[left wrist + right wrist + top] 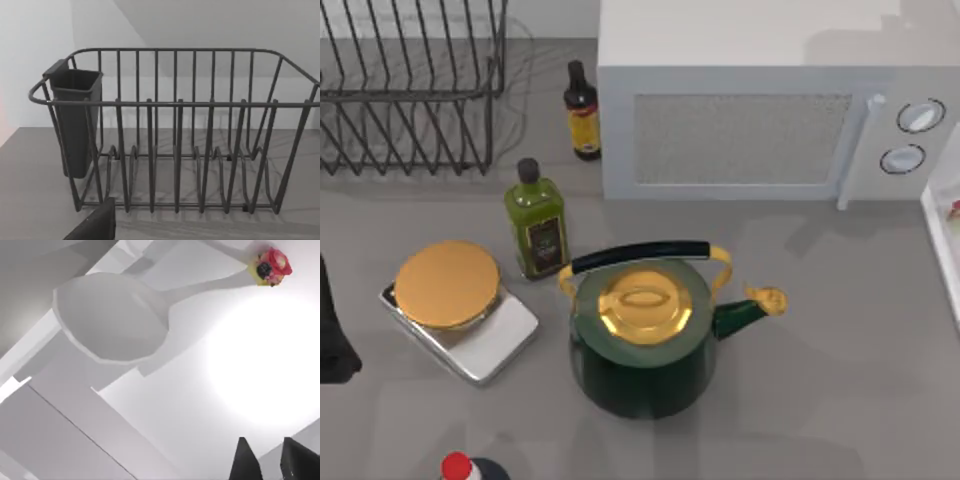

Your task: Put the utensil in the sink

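Small smooth white spoon-like utensil lies among pale white surfaces (sink, probably), apart from the right gripper, fingers slightly parted, empty. I'd back away and leave it there. Left arm parked at the table's left.

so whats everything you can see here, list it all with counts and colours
kettle: 1, dark green with gold lid and spout tip, black handle grip, centre of the table
olive oil bottle: 1, green, black cap, left of the kettle
sauce bottle: 1, dark, yellow-red label, beside the microwave's left edge
microwave: 1, white, back right
dish rack: 1, dark wire, back left, with a dark cutlery cup hung on one end
scale: 1, silver with gold round top, left of the kettle
red-capped bottle: 1, front edge
utensil: 1, white, spoon-like end, seen from the right wrist
left arm: black, at the table's left edge
right gripper: dark fingers near the utensil
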{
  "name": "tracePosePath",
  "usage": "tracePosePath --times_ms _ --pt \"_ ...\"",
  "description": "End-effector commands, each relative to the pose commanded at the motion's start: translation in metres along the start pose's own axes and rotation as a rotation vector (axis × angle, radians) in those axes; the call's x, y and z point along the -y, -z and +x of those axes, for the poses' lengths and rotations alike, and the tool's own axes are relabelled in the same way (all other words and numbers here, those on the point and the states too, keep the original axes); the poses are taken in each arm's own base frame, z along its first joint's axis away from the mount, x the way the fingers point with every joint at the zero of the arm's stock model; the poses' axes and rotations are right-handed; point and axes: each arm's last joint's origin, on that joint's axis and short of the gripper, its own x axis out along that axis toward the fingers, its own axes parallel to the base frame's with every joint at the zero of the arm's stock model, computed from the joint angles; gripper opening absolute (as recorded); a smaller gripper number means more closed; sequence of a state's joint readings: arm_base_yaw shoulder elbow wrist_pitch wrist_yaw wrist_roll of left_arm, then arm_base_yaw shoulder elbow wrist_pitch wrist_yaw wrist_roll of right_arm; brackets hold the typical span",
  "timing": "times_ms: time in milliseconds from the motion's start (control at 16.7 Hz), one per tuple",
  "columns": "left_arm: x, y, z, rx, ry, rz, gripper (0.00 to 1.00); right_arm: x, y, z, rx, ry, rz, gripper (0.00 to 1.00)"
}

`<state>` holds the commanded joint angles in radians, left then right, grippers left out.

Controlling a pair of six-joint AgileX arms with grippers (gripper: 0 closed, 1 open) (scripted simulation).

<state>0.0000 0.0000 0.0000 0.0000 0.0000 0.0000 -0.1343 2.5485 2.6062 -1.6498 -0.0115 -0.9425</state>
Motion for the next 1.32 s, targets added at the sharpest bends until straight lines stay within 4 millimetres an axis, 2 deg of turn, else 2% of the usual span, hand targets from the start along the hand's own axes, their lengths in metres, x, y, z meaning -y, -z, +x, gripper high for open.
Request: tracePosePath --times_ms 180,360,960,1320 --pt "0.000 0.000 0.000 0.000 0.000 0.000 1.00 0.016 -0.003 0.014 0.013 0.014 0.012 0.00" --pt "0.000 0.000 0.000 0.000 0.000 0.000 1.00 0.023 -0.003 0.023 0.021 0.023 0.020 0.00" --pt "0.000 0.000 0.000 0.000 0.000 0.000 1.00 0.023 -0.006 0.023 0.036 0.043 0.014 0.00" --pt "0.000 0.000 0.000 0.000 0.000 0.000 1.00 0.025 -0.005 0.063 0.010 0.008 0.019 0.00"
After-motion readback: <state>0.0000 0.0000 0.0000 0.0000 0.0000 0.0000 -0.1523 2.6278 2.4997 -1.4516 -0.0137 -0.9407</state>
